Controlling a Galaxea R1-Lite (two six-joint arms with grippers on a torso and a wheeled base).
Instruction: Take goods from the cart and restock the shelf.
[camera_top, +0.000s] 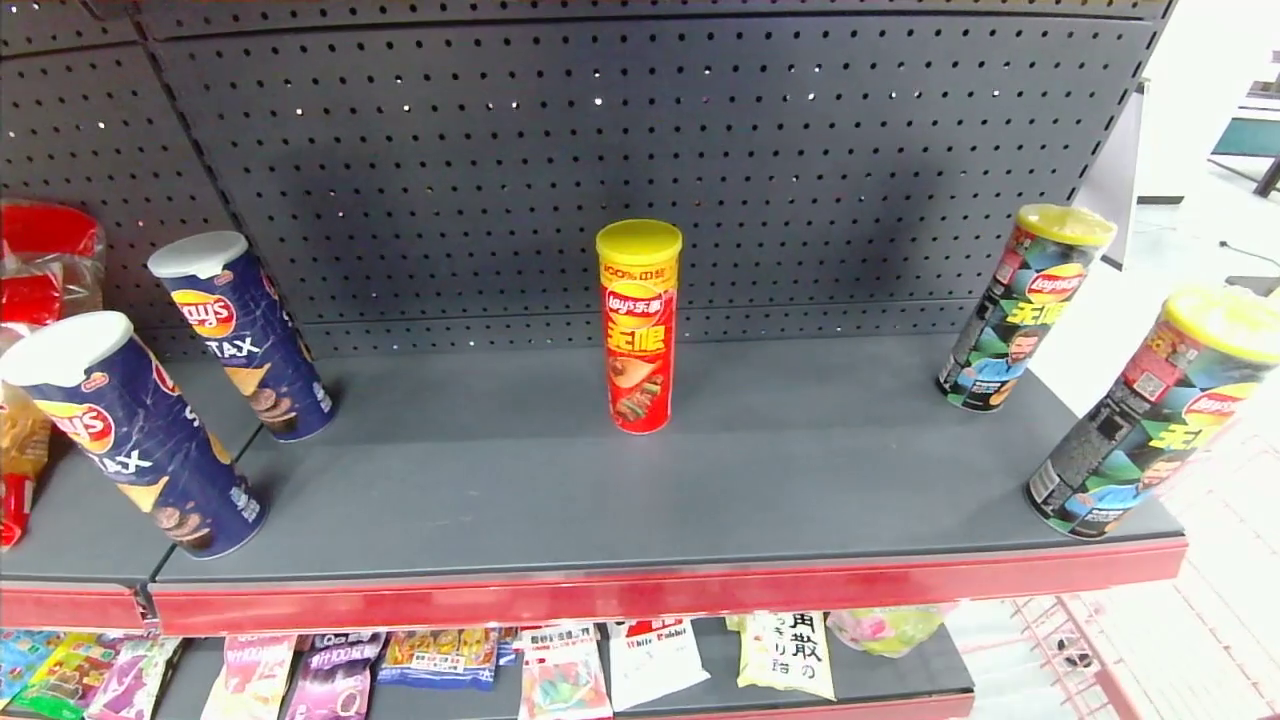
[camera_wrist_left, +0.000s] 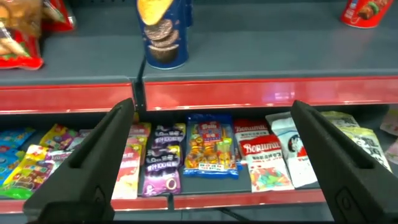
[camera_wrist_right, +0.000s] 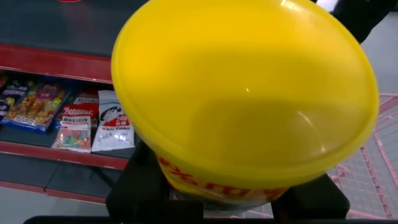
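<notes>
While the dark shelf (camera_top: 480, 500) is carrying five upright chip cans (camera_top: 640, 330), the right gripper (camera_wrist_right: 217, 205) is holding a yellow-lidded chip can (camera_wrist_right: 249, 93) in front of the shelves, near the pink cart (camera_wrist_right: 373, 165). The left gripper (camera_wrist_left: 211, 106) is hanging with its fingers spread wide, facing the lower row of snack bags (camera_wrist_left: 208, 146).

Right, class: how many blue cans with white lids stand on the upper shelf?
2. The front blue can stands near the shelf edge; the rear blue can behind it, nearer the pegboard. None looks hidden.

Probably a shop: pegboard shelf (camera_top: 780, 470) stocked with crisp cans (camera_top: 638, 330).
</notes>
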